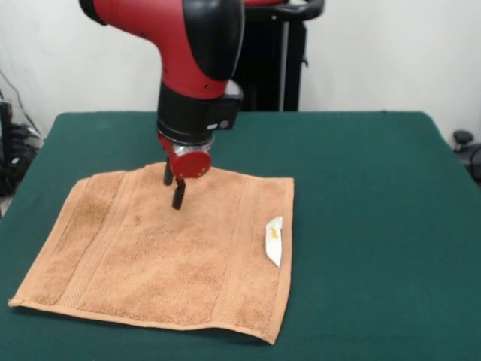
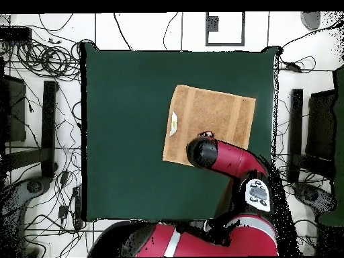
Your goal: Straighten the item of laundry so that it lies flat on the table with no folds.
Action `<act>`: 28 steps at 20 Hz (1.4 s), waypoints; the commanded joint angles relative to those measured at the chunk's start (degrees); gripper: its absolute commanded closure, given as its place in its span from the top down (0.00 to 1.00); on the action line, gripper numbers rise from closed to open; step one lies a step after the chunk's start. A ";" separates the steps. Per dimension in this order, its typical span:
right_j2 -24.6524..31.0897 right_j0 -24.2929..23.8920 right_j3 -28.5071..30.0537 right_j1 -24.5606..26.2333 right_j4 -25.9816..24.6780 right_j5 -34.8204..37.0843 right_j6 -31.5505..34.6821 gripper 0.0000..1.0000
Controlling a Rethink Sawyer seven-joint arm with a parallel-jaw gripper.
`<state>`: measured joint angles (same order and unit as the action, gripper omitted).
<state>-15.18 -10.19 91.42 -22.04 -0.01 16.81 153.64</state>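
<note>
Orange-tan terry: the towel (image 1: 169, 256) (image 2: 211, 121) lies spread on the green table (image 1: 361, 195) (image 2: 127, 134), directly beneath the claw (image 1: 174, 188). In the front view the claw hangs over the towel's far edge, about midway along it, with most of the cloth spreading out below it and to both sides. Two dark fingers (image 1: 178, 197) show under the red wrist disc; one tip reaches down to the pile or just above it, contact not certain. The fingers stand wide open with no cloth seen between them.

The towel appears flat, its four edges visible and roughly straight, border bands running along two opposite sides. No fold is seen, save a slight lift at the near right corner in the front view. A small white label (image 1: 274, 241) (image 2: 174, 121) sits at the towel's edge, to the right of and below the claw in the front view.

In the overhead view the arm (image 2: 225, 158) covers the claw and overlaps the towel's lower edge. The towel lies toward the table's right half there, with bare felt on all sides.
</note>
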 commanded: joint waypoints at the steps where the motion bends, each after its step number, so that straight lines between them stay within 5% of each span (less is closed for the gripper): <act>1: 1.58 -2.59 4.98 5.08 1.94 -6.92 9.03 1.00; 6: -0.74 1.70 2.00 9.38 5.84 -7.05 12.44 1.00; 14: 5.44 -5.71 2.33 9.48 4.41 -8.84 5.40 1.00; 28: 7.34 -5.48 9.64 5.38 4.79 -9.67 7.93 1.00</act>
<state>-14.24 -15.64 93.82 -20.15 2.88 9.07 153.64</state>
